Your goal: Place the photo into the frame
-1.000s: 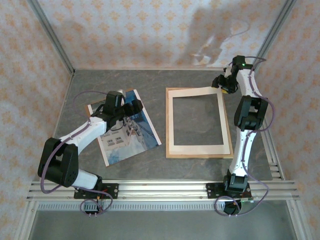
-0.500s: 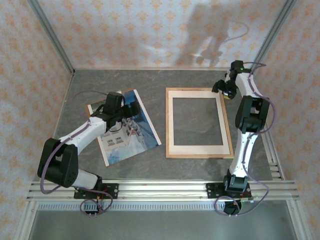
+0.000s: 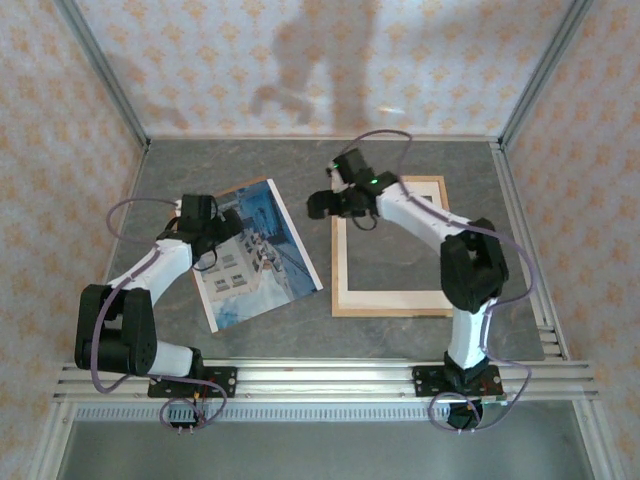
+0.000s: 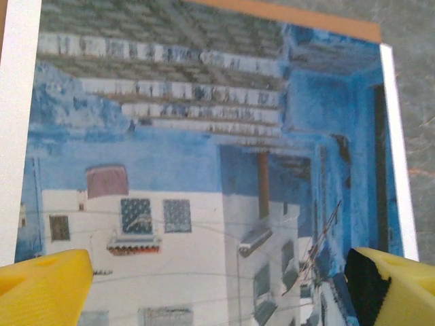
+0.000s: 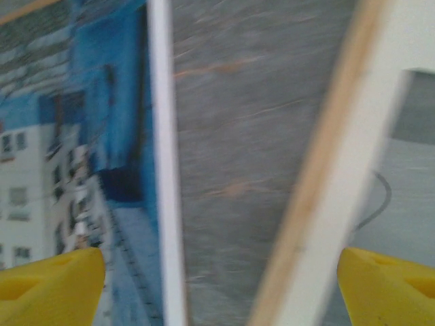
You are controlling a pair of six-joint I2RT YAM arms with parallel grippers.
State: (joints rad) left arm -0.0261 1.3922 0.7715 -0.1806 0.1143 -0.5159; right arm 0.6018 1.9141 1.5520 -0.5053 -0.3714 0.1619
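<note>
The left fingers are standing wide apart with nothing between them, their yellow pads showing at the two lower corners of the left wrist view. They are hovering over the photo, above its far left part, and they are not touching the paper. The right fingers are also spread wide and gripping nothing. They are hanging over the bare strip of grey worktop that is separating the photo from the frame, near the frame's far left corner.

The photo is lying face up on the left half of the worktop. Its pale building and blue sky are showing, and it is turned at an angle so that its near right corner is pointing toward the frame. It is sitting just beside the frame and is not inside it. In the left wrist view a thin brown strip is peeking out along one edge of the print.

The frame is lying flat on the right half of the worktop, square to the near edge. A cream mat board is lining its inside, and grey worktop is showing through the window. The right arm is reaching across the frame's far side.
</note>
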